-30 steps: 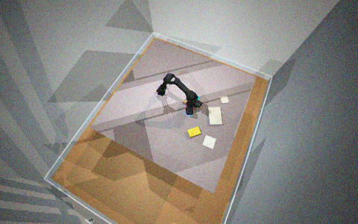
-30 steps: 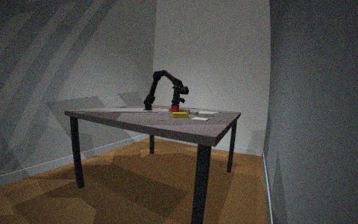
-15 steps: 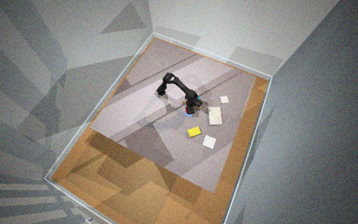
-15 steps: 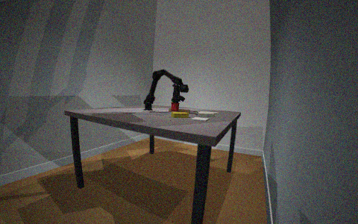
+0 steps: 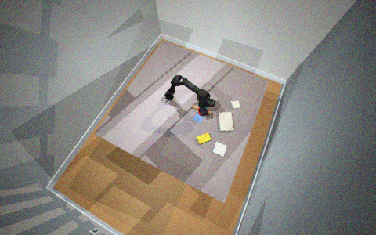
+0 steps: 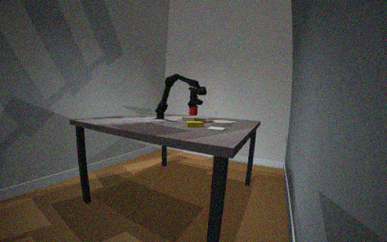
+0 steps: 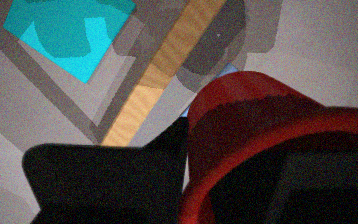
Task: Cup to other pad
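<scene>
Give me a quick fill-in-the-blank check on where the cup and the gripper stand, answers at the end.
The gripper is shut on the ____ cup.
In the exterior view, the cup hangs ____ the table.
The pad under the wooden strip's far side from the cup is ____.
The block is ____.

red; above; cyan; yellow

The red cup (image 5: 200,112) (image 6: 193,110) (image 7: 240,102) hangs upright, gripped by its wall, over the flat blue pad (image 5: 198,118) (image 7: 229,69).
</scene>
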Motion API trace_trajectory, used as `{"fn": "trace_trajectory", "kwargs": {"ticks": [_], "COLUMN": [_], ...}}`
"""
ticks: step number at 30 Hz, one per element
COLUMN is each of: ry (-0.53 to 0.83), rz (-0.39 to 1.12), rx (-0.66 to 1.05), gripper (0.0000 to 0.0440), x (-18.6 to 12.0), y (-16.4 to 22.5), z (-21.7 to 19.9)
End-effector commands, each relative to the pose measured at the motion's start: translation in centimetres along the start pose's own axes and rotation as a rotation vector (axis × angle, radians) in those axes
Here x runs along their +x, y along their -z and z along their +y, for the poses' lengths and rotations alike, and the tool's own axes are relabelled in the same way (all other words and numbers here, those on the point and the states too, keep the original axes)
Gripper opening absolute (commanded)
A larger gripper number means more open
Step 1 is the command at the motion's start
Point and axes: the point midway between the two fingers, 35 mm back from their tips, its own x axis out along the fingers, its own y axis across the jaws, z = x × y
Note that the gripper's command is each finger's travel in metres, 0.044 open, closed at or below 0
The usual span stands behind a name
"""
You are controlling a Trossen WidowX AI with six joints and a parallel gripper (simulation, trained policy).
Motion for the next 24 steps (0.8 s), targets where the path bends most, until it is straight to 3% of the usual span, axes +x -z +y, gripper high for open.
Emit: {"fn": "trace_trajectory", "kwargs": {"ticks": [1,24], "ry": [0.006,0.033], "rz": [-0.021,-0.107], "rx": [-0.010,-0.101], "gripper": [0.0000,0.0000], "x": [-0.8,-2.2], "y": [-1.0,-7.2], "z": [0.5,7.2]}}
